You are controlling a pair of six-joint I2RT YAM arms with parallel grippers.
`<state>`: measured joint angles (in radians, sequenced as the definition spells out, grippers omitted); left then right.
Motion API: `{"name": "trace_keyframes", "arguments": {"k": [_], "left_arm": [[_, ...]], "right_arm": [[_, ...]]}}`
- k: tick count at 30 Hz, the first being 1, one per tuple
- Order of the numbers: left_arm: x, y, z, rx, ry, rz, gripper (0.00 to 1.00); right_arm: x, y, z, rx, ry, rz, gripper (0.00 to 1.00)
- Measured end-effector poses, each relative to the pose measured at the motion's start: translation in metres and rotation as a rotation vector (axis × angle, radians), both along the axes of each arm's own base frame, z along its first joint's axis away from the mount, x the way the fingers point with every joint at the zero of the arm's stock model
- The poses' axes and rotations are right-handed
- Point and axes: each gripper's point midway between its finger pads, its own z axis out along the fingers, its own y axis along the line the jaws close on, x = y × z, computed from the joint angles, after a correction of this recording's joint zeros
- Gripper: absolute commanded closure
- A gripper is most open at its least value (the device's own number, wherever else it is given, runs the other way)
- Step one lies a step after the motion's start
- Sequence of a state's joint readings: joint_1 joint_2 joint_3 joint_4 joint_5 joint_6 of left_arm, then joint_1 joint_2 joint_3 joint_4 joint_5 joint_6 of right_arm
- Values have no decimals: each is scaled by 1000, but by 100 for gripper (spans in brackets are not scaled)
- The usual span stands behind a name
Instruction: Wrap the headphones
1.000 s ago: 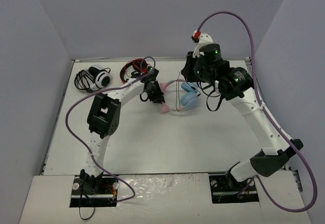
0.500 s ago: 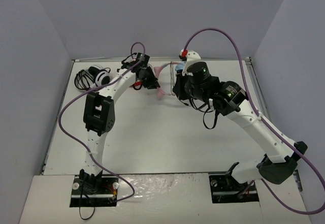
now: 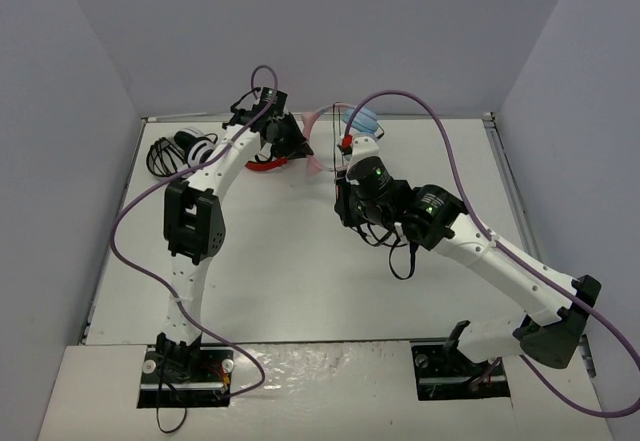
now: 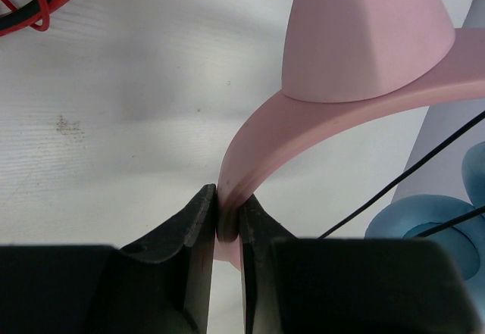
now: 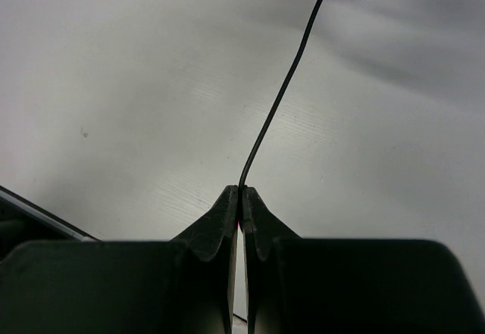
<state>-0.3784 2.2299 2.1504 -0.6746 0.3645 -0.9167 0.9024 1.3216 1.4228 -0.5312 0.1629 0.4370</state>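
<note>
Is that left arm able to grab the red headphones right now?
Probably not as things stand. The red headphones lie close beside the left gripper, but its jaws are shut on the pink headband, so it would have to let go first.

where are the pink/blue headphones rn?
The headphones are held up at far centre in the top view, headband clamped in the left gripper, just right of the red-and-black headphones; the right gripper pinches their cable.

The left pincer [image 4: 226,201] carried the headphones [image 3: 362,119] rearward; right pincer [image 5: 240,194] retreated.
</note>
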Motion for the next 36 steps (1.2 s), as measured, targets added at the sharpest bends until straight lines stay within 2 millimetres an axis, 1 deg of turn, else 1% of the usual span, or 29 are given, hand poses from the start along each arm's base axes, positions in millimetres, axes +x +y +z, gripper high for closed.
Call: {"name": "trace_keyframes", "arguments": {"k": [3,10,14,18,21,26,29,33,36], "left_arm": [[-1,4,-1,4,12,4,100],[2,13,-2,4,22,20,100],[4,20,5,-3,13,32,100],[4,24,19,-14,-12,40,100],[2,27,35,-27,-38,41,100],[-4,32,63,-53,-89,45,100],[-6,35,74,-67,-112,47,100],[-8,37,81,-80,-124,44,100],[-11,37,80,-85,-118,40,100]], "right_arm": [[0,-1,-12,-12,11,-14,100],[10,-3,-29,-37,2,-64,100],[16,0,-55,-58,12,-84,100],[23,2,-84,-73,35,-107,100],[29,-3,-98,-65,44,-137,100],[47,-13,-109,-7,49,-197,100],[59,-25,-121,33,72,-236,100],[71,-37,-131,77,83,-277,100],[75,-36,-131,111,83,-274,100]]}}
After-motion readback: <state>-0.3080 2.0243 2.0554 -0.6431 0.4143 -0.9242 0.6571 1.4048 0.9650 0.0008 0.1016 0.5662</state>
